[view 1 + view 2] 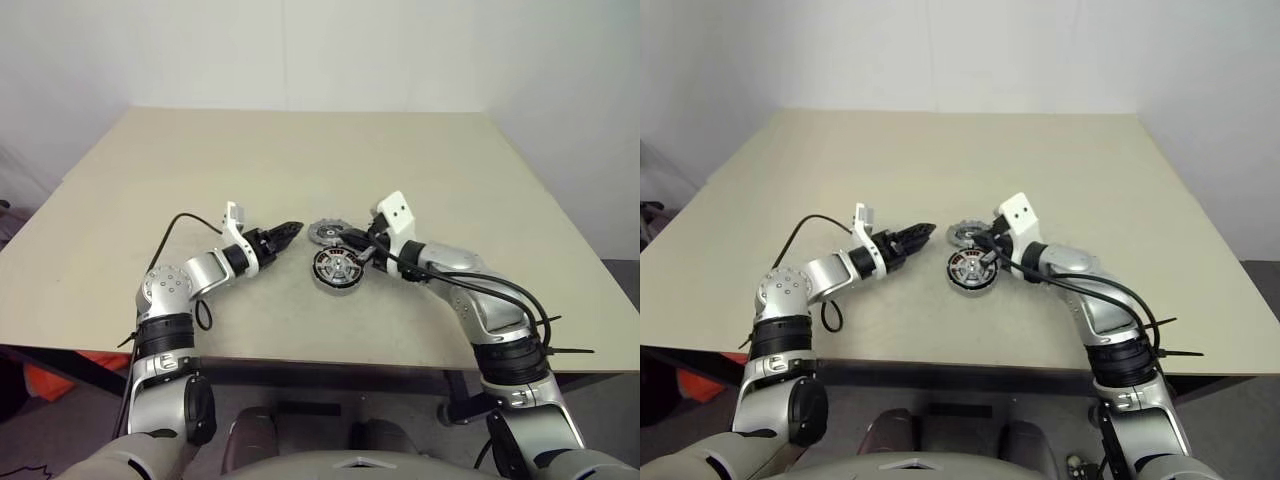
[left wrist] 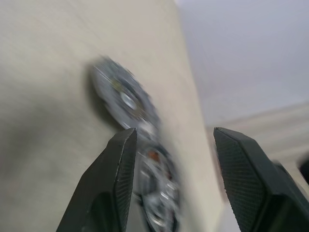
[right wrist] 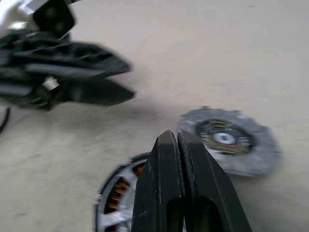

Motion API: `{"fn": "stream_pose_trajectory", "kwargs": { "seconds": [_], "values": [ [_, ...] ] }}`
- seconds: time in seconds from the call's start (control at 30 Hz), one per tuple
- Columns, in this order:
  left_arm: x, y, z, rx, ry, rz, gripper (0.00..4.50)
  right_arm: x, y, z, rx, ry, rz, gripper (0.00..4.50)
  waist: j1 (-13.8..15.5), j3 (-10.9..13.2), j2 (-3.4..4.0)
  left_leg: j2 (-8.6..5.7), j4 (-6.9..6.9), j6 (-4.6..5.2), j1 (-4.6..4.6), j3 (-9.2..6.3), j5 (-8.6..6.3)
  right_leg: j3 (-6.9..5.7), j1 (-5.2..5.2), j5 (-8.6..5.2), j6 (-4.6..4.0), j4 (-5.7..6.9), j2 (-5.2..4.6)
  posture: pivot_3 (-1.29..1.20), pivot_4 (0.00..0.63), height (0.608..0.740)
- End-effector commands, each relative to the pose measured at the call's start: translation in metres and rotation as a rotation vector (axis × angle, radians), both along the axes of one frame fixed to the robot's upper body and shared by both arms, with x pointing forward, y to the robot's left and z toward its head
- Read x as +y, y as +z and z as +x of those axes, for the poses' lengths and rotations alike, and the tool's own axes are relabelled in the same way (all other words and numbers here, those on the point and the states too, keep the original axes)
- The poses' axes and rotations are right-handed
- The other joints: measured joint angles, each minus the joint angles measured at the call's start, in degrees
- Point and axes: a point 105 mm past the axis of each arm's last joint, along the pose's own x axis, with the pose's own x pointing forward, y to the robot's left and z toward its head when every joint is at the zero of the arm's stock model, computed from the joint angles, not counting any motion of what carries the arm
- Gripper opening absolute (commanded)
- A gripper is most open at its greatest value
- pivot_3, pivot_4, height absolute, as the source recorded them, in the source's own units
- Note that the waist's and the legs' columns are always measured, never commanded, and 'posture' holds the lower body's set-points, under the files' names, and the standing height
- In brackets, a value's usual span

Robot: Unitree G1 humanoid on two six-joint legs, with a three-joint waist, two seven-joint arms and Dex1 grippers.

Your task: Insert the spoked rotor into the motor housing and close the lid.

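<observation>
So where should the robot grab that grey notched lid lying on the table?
Probably by its rim, from above. The lid lies flat on the table, just behind the motor housing, so only its edge offers the fingers purchase. The left gripper, open beside it, seems better placed.

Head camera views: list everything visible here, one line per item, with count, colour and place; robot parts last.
table: one, beige, spanning the scene.
motor housing: one, dark ring with copper windings and a silver spoked centre, on the table between the pincers.
lid: one, dull grey notched disc, flat on the table just beyond the housing.
left pincer: one, black fingers apart, empty, left of the lid.
right pincer: one, black fingers shut, empty, over the housing.
</observation>
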Motion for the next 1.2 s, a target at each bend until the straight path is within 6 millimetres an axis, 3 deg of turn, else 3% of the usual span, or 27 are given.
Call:
{"fn": "stream_pose_trajectory", "kwargs": {
  "seconds": [0.03, 0.1, 0.17, 0.3, 0.43, 0.6, 0.7, 0.83, 1.03, 1.2],
  "values": [
    [0.007, 0.015, 0.009, -0.062, 0.028, 0.0, 2.7, 0.004, -0.024, -0.007, 0.111, 0.004, 0.023, 0.0, 0.06, 0.0, -0.01, 0.0, 0.0, 0.0, 0.0, 0.0, 0.0, 0.0, 0.0, 0.0, 0.0, -0.01, 0.0, 0.0, 0.0, 0.74],
    [0.012, 0.016, 0.011, -0.064, 0.047, 0.007, 2.7, -0.004, -0.053, -0.008, 0.194, -0.032, -0.039, 0.0, 0.15, 0.0, -0.01, -0.01, -0.03, 0.0, 0.01, -0.01, 0.0, 0.0, 0.03, -0.02, 0.01, -0.02, -0.01, 0.0, 0.0, 0.74],
    [0.018, 0.016, 0.014, -0.064, 0.066, 0.017, 2.7, -0.01, -0.063, -0.006, 0.211, -0.061, -0.055, 0.0, 0.0, -0.03, 0.0, -0.05, -0.04, 0.0, 0.04, 0.02, 0.0, 0.04, 0.04, -0.02, 0.02, -0.01, -0.02, 0.0, 0.0, 0.74],
    [0.023, 0.015, 0.018, -0.064, 0.089, 0.025, 2.7, -0.014, -0.051, 0.002, 0.166, -0.065, -0.029, 0.0, -0.06, -0.08, -0.08, -0.02, -0.07, -0.09, 0.38, 0.01, 0.05, 0.04, 0.32, -0.26, 0.43, 0.0, -0.02, 0.0, 0.0, 0.74],
    [0.022, 0.012, 0.019, -0.064, 0.092, 0.03, 2.7, -0.016, -0.022, 0.004, 0.068, -0.033, 0.008, 0.0, 0.13, -0.07, -0.09, -0.03, -0.07, -0.17, 0.33, -0.01, 0.1, 0.05, 0.31, -0.26, 0.44, 0.01, -0.02, 0.0, 0.0, 0.74],
    [0.02, 0.01, 0.019, -0.063, 0.093, 0.025, 2.7, -0.013, 0.009, -0.007, -0.012, 0.056, 0.032, 0.0, 0.12, -0.07, -0.09, -0.03, -0.12, -0.16, 0.05, -0.02, 0.09, 0.04, 0.03, -0.01, 0.03, 0.02, 0.0, 0.0, 0.0, 0.74],
    [0.019, 0.008, 0.019, -0.059, 0.094, 0.025, 2.7, -0.007, 0.013, -0.013, -0.019, 0.094, 0.033, 0.0, 0.04, -0.07, -0.09, -0.1, -0.33, -0.16, 0.08, -0.01, 0.09, 0.04, 0.0, -0.03, 0.02, 0.0, 0.01, 0.0, 0.0, 0.74],
    [0.019, 0.007, 0.019, -0.055, 0.093, 0.031, 2.7, 0.0, 0.005, -0.016, 0.023, 0.099, 0.037, 0.0, 0.06, -0.07, -0.09, -0.13, -0.42, -0.17, 0.1, -0.01, 0.1, 0.03, -0.02, -0.07, -0.01, -0.01, 0.01, 0.0, 0.0, 0.74],
    [0.022, 0.006, 0.021, -0.054, 0.106, 0.039, 2.7, -0.006, -0.051, -0.009, 0.19, 0.015, -0.051, 0.0, 0.04, -0.07, -0.08, -0.08, -0.42, -0.23, 0.15, 0.0, 0.14, 0.04, 0.04, -0.08, -0.02, -0.01, 0.0, 0.0, 0.0, 0.74],
    [0.029, 0.006, 0.024, -0.057, 0.132, 0.044, 2.7, -0.014, -0.037, 0.0, 0.145, -0.014, -0.031, 0.0, 0.06, -0.1, -0.14, -0.08, -0.47, -0.3, 0.25, 0.01, 0.18, 0.06, 0.23, -0.09, 0.0, 0.0, -0.01, 0.0, 0.0, 0.74]
  ]
}}
